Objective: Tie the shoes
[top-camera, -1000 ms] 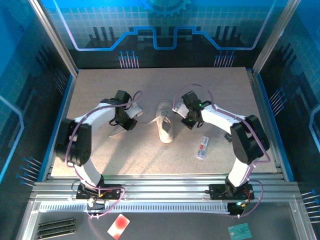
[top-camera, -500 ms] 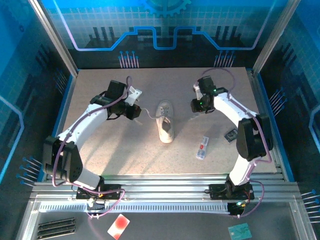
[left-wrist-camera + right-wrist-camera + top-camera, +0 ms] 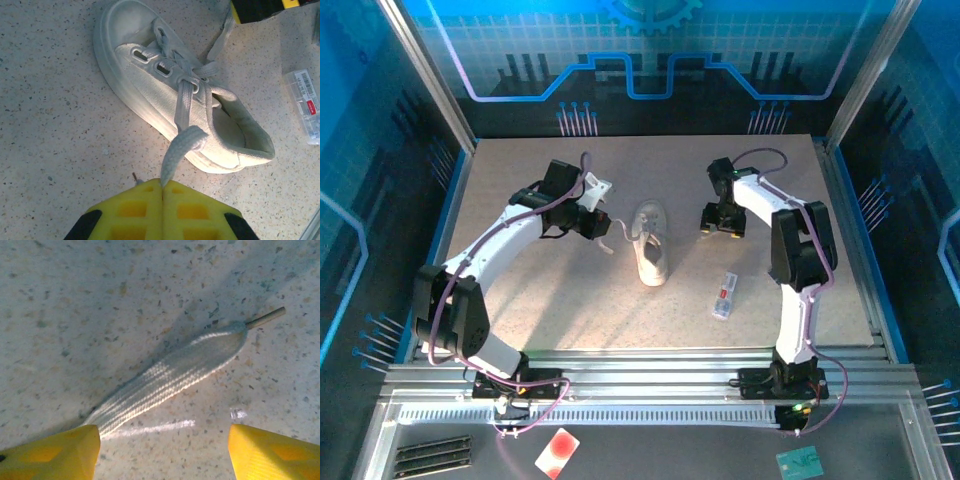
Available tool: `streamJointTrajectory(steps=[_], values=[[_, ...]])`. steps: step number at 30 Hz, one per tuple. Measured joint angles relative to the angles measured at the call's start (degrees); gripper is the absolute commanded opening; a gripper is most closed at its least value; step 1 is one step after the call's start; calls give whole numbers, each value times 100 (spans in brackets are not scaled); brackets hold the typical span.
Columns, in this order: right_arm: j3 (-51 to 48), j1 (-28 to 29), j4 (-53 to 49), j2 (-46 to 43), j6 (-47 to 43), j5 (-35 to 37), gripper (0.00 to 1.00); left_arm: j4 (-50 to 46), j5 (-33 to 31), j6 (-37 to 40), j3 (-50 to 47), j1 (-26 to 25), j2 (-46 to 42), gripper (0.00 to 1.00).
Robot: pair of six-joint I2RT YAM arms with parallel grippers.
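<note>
Yellow-padded, the left pincer (image 3: 162,186) is pressed together on the end of a flat white woven lace (image 3: 176,145). The lace runs from it to the small white low-top fabric sneaker (image 3: 651,255), which lies just to its right on the speckled beige counter (image 3: 520,300). Farther right, the right pincer (image 3: 161,442) stands apart over the other white lace end (image 3: 170,370), which lies loose on the counter between its pads, close to one of them. Nearer the arm bases than that pincer sits a small flat white rectangular packet with red marks (image 3: 724,295).

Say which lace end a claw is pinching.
The lace end in the shut left claw; the other end lies loose beneath the open right claw.
</note>
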Motion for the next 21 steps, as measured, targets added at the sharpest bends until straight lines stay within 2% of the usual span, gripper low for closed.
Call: streamJointTrajectory(steps=[3, 6, 10, 13, 21], values=[[286, 39, -160, 332, 59, 70, 64, 0, 26, 17, 0, -4, 9, 0], [581, 142, -317, 531, 48, 90, 53, -2, 42, 20, 0, -11, 26, 0], [717, 289, -350, 636, -35, 31, 19, -4, 50, 20, 0, -11, 28, 0], [702, 369, -326, 632, -181, -13, 1, -7, 85, 15, 0, -11, 26, 0], [225, 435, -61, 74, -566, -17, 0, 26, 382, -428, 24, -26, -286, 0]])
